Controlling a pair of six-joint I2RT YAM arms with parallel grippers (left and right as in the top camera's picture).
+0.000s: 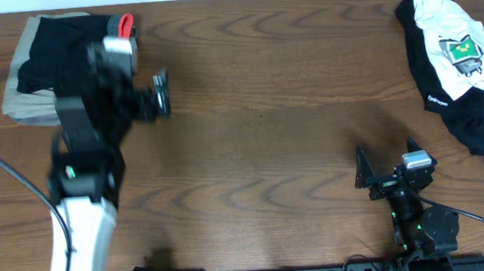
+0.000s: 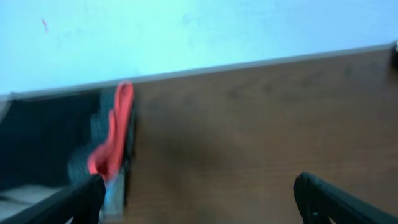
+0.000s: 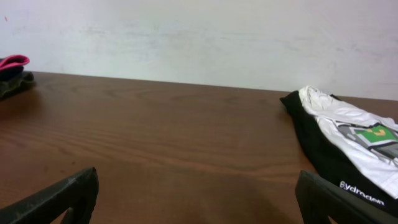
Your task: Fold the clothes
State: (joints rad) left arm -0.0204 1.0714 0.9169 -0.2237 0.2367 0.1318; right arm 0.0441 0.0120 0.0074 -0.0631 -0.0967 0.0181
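The clothes, black pants (image 1: 52, 48) with a grey-and-red waistband (image 1: 124, 26), lie folded at the table's far left corner on top of khaki trousers (image 1: 19, 101). My left gripper (image 1: 161, 94) hangs open just right of that pile, nothing between its fingers. In the left wrist view the red waistband (image 2: 113, 138) sits by the left fingertip (image 2: 87, 191), and the left gripper (image 2: 199, 196) is over bare wood. My right gripper (image 1: 387, 163) rests open near the front right, empty (image 3: 199, 190). The right wrist view catches the red waistband (image 3: 13, 61) far left.
A crumpled black-and-white garment with a green printed graphic (image 1: 454, 56) lies at the far right corner, also seen as that garment (image 3: 348, 140) in the right wrist view. A pale wall runs behind the table's far edge (image 2: 249, 64). A black cable (image 1: 10, 181) trails at the left.
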